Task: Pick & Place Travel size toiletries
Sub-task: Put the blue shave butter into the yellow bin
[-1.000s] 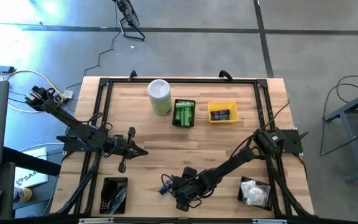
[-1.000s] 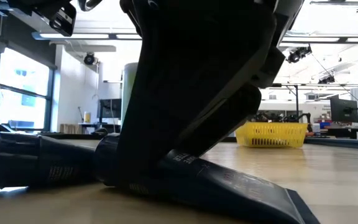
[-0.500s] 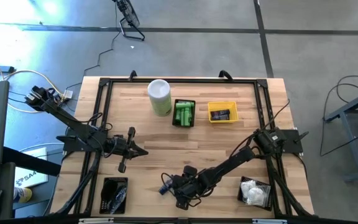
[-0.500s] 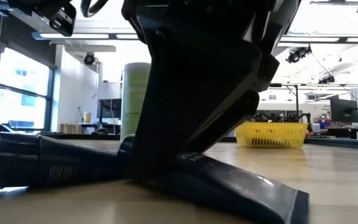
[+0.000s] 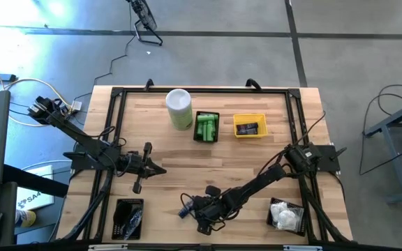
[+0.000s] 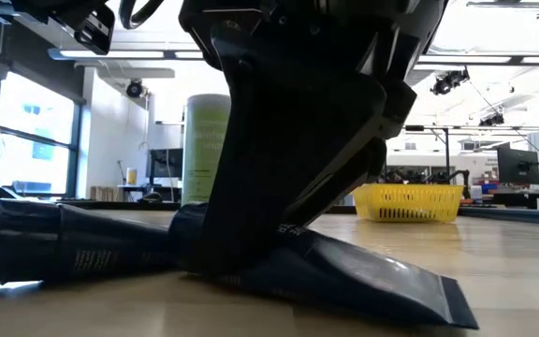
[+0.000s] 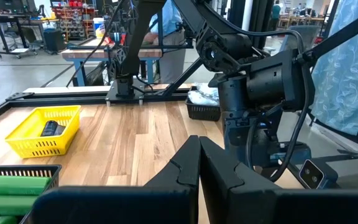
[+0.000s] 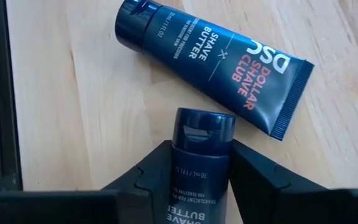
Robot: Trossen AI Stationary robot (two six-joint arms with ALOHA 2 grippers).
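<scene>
Two dark navy tubes lie near the table's near edge. One tube (image 8: 210,59) lies flat and free on the wood. The other tube (image 8: 202,155) lies between the fingers of my right gripper (image 8: 202,177), which is closing on it; the high view shows this gripper (image 5: 190,207) at the near middle. The low view shows the free tube (image 6: 64,248) beside the other tube (image 6: 372,276). My left gripper (image 7: 199,165) hangs shut and empty over the table's left middle (image 5: 160,169). My right gripper is closing on the navy tube's body just behind its cap (image 8: 202,163) between its two fingers (image 8: 151,177), one on each side. The fingers slant down from above. The tube lies on the table, its crimped end (image 6: 452,304) on the wood.
A white-and-green canister (image 5: 179,108), a black basket of green bottles (image 5: 206,127) and a yellow basket (image 5: 249,125) stand at the far side. Two black baskets sit at the near edge, one with dark pieces (image 5: 128,217), one with white packets (image 5: 285,214). Bare wood lies between.
My right gripper has stayed in place and is closing its fingers onto the navy tube. In the low view its finger has drawn inward, uncovering the canister behind, and the tube has slid a little along the table.
</scene>
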